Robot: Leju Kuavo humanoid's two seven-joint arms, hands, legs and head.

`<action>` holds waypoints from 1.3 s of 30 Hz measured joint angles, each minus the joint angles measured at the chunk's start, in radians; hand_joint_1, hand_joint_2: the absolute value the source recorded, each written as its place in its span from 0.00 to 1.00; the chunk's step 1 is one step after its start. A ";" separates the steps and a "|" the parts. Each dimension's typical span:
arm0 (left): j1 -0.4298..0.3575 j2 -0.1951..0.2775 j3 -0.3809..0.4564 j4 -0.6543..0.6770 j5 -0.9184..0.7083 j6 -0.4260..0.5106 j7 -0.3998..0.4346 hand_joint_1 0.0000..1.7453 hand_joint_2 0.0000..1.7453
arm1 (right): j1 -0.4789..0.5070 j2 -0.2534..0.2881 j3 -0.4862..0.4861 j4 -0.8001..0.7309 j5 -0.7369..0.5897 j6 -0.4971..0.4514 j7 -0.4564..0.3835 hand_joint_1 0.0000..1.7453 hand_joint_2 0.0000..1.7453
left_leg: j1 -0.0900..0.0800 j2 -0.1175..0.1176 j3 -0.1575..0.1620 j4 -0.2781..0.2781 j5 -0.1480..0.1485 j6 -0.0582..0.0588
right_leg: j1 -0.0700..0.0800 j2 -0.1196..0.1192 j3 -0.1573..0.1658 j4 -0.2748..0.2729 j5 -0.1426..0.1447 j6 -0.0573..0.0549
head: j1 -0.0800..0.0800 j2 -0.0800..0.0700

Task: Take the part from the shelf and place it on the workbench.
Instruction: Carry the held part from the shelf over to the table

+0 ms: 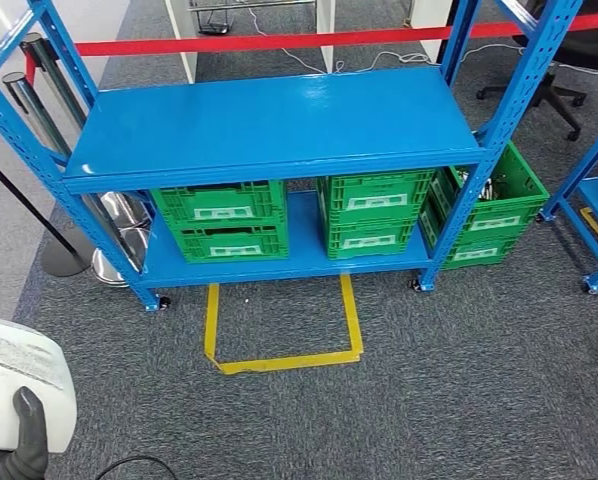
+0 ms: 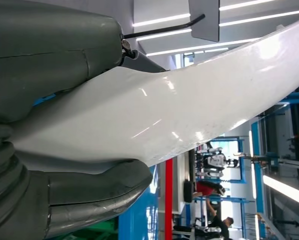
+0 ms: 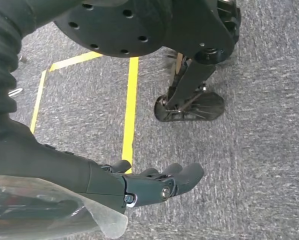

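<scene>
A grey carpet floor (image 1: 447,400) spreads wide in front of the robot, with open room between it and a blue shelf (image 1: 281,125) that stands across the far side. The shelf's upper board is bare blue from edge to edge. On its lower board two stacks of green crates (image 1: 220,220) sit side by side with a gap between them, and a third stack (image 1: 492,215) sits on the floor just beyond the shelf's right post. A second blue rack (image 1: 594,205) shows at the right edge. A red bar (image 1: 281,42) runs behind the shelf, and chrome posts (image 1: 47,110) lean at its left end. Yellow tape (image 1: 288,355) marks an open-topped box on the carpet, reaching up to the shelf's front edge.

The white part (image 1: 20,385) is off the shelf, at the lower left corner of the head view, in the left hand (image 1: 20,440). It is smooth, glossy and curved, with a faint grey scuff on its top face. In the left wrist view it (image 2: 170,110) runs long and tapering, clamped between the thick thumb (image 2: 53,55) and the fingers (image 2: 95,200).

The right hand (image 3: 155,182) hangs over the carpet beside the yellow tape, fingers nearly straight, close alongside one another and holding nothing.
</scene>
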 joint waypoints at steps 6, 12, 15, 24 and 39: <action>-0.001 0.002 -0.002 0.000 0.000 0.008 0.000 1.00 1.00 | -0.001 0.000 0.011 0.000 0.025 -0.003 -0.005 0.00 1.00 | 0.010 -0.001 0.116 -0.061 0.069 0.000 | -0.001 0.000 -0.065 0.029 0.027 0.009 | -0.001 0.000; -0.001 0.002 -0.003 0.000 0.000 0.010 0.000 1.00 1.00 | -0.002 0.000 0.016 0.000 0.035 -0.008 -0.005 0.00 1.00 | 0.008 -0.001 0.147 -0.112 0.071 0.004 | 0.000 0.000 -0.070 0.032 0.030 0.012 | -0.001 0.000; -0.008 0.005 -0.013 0.000 0.000 0.026 0.000 1.00 1.00 | -0.005 0.001 0.039 0.000 0.066 -0.029 0.006 0.00 1.00 | 0.003 -0.001 0.200 -0.236 0.072 0.023 | 0.000 0.002 -0.097 0.055 0.024 0.034 | 0.002 0.000; -0.018 0.016 -0.017 0.002 0.013 0.046 0.000 1.00 1.00 | -0.028 0.034 0.060 0.000 0.070 -0.095 0.044 0.00 1.00 | -0.012 -0.001 0.050 -0.211 0.183 0.038 | 0.004 0.019 0.068 0.024 -0.050 0.034 | 0.008 0.000; -0.020 0.017 0.009 0.006 0.019 0.014 0.000 1.00 1.00 | -0.033 0.072 0.063 0.002 0.086 -0.110 0.048 0.00 1.00 | 0.007 -0.004 0.218 -0.198 0.054 0.000 | 0.004 -0.018 -0.105 0.049 0.065 0.018 | 0.002 0.000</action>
